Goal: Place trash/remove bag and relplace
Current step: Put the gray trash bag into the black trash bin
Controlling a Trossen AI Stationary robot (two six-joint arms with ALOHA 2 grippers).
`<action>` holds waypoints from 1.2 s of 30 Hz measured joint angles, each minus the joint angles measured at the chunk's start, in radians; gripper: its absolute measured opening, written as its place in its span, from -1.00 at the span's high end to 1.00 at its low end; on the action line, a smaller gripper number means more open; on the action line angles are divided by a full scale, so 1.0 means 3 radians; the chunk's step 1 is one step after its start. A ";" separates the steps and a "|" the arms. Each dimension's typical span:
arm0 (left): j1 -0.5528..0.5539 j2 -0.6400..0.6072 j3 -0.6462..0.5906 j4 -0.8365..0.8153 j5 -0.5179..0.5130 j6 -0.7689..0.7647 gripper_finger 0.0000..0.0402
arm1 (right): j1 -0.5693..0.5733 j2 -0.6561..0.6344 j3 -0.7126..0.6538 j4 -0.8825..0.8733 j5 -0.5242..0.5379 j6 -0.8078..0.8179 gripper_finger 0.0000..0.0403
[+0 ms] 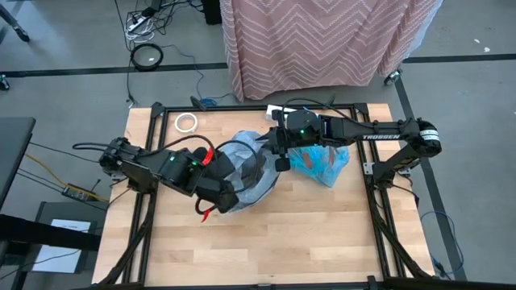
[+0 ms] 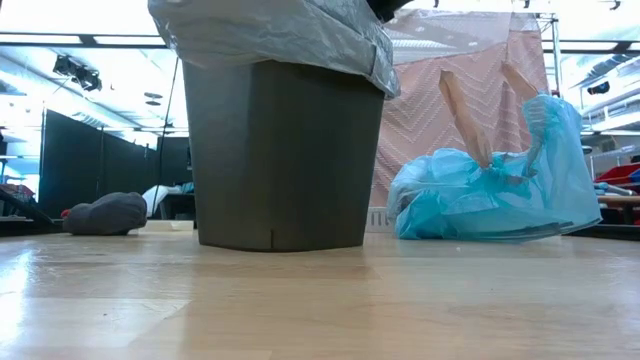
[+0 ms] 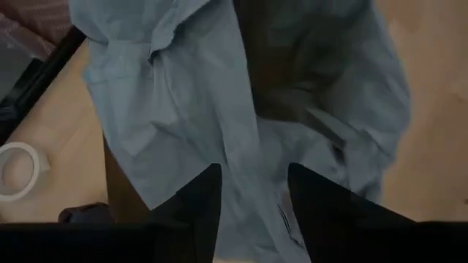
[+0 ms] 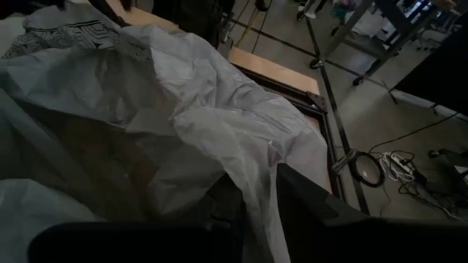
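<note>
- Your bin [image 2: 275, 150] stands about mid-table, a dark grey can w/ a pale grey liner bag [image 1: 242, 173] draped over its rim; in the low view the bag's edge [image 2: 290, 35] hangs down the outside wall.
- Left gripper [image 1: 219, 193] is at the near-left side of the bin rim, right over the liner. In the left wrist view its two dark fingers [image 3: 197, 208] stand apart, w/ the grey plastic showing in the gap between them. Open, not pinching anything you can see.
- Right gripper [image 1: 278, 149] is at the far-right side of the rim. In the right wrist view the fingers [image 4: 314, 201] sit close together w/ a fold of the liner [image 4: 219, 124] lying across them. Can't tell if it's clamped on the film or just resting under it.
- Trash: no loose scraps visible on the tabletop. A blue bag [image 1: 321, 161] lies just right of the bin, on the table, slumped & crumpled; flat brown cardboard pieces [image 2: 465, 115] stick up out of it in the low view.
- White tape ring [image 1: 186, 122] lies far-left on the table, well apart from the bin.
- Small dark grey lump [image 2: 105, 213] shows at left in the low view, on the wood.
- Table [image 1: 322, 234] is light wood w/ black frame rails either side.
</note>
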 joint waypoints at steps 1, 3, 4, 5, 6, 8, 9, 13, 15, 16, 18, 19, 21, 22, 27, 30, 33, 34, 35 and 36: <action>0.0016 0.0003 -0.0030 0.0025 0.0002 0.0009 0.17 | 0.0000 0.0000 0.0000 0.0001 -0.0001 0.0000 0.67; 0.0040 0.0008 -0.0143 0.0064 0.0058 0.0015 0.17 | 0.0000 0.0001 0.0000 0.0002 -0.0001 -0.0001 0.67; 0.0050 0.0011 -0.0213 0.0099 0.0106 0.0015 0.17 | 0.0000 0.0001 0.0000 0.0001 -0.0001 -0.0001 0.67; 0.0051 0.0018 -0.0264 0.0110 0.0125 0.0001 0.17 | -0.0001 0.0001 0.0000 0.0001 -0.0001 -0.0001 0.67; 0.0052 0.0021 -0.0305 0.0099 0.0129 -0.0029 0.17 | -0.0001 0.0001 0.0000 0.0000 0.0000 -0.0001 0.67; 0.0067 0.0021 -0.0331 0.0079 0.0137 -0.0091 0.21 | -0.0001 0.0001 0.0000 0.0000 0.0000 -0.0002 0.67; 0.0076 0.0018 -0.0331 0.0079 0.0138 -0.0091 0.25 | -0.0001 0.0001 0.0000 0.0001 0.0000 -0.0002 0.67; 0.0097 0.0019 -0.0211 -0.0001 0.0149 -0.0080 0.67 | -0.0010 0.0001 0.0000 -0.0001 0.0000 -0.0011 0.69; 0.0092 0.0013 -0.0120 -0.0051 0.0150 -0.0056 0.90 | -0.0022 0.0001 0.0000 0.0000 0.0000 -0.0012 0.69; 0.0089 0.0012 -0.0071 -0.0099 0.0146 -0.0046 0.94 | -0.0030 0.0001 0.0000 0.0001 0.0000 -0.0012 0.69; 0.0085 0.0010 -0.0032 -0.0090 0.0124 0.0018 0.96 | -0.0043 0.0001 0.0000 0.0025 0.0000 -0.0031 0.69; 0.0085 0.0010 -0.0031 -0.0100 0.0114 0.0047 0.97 | -0.0045 0.0003 0.0000 0.0071 0.0001 -0.0038 0.69; 0.0086 0.0009 -0.0038 -0.0099 0.0094 0.0078 0.98 | -0.0047 0.0003 0.0000 0.0179 0.0007 -0.0038 0.74; 0.0086 0.0007 -0.0058 -0.0090 0.0084 0.0120 0.98 | -0.0047 0.0003 0.0000 0.0238 0.0009 -0.0039 0.79; 0.0113 -0.0002 -0.0185 -0.0107 0.0005 0.0190 0.99 | -0.0070 0.0003 0.0001 0.0348 0.0002 -0.0034 0.97; 0.0115 -0.0044 -0.0199 -0.0098 -0.0100 0.0174 0.99 | -0.0111 0.0026 0.0003 0.0317 0.0003 0.0021 0.99; 0.0112 -0.0145 -0.0199 -0.0101 -0.0198 0.0124 0.99 | -0.0156 0.0068 0.0007 0.0304 -0.0016 0.0054 0.99; 0.0112 -0.0185 -0.0199 -0.0099 -0.0246 0.0101 0.99 | -0.0165 0.0085 0.0009 0.0305 -0.0038 0.0055 1.00; 0.0112 -0.0226 -0.0199 -0.0102 -0.0271 0.0081 0.99 | -0.0174 0.0104 0.0006 0.0280 -0.0064 0.0054 1.00; 0.0113 -0.0259 -0.0199 -0.0102 -0.0308 0.0067 0.99 | -0.0178 0.0132 0.0004 0.0291 -0.0092 0.0053 1.00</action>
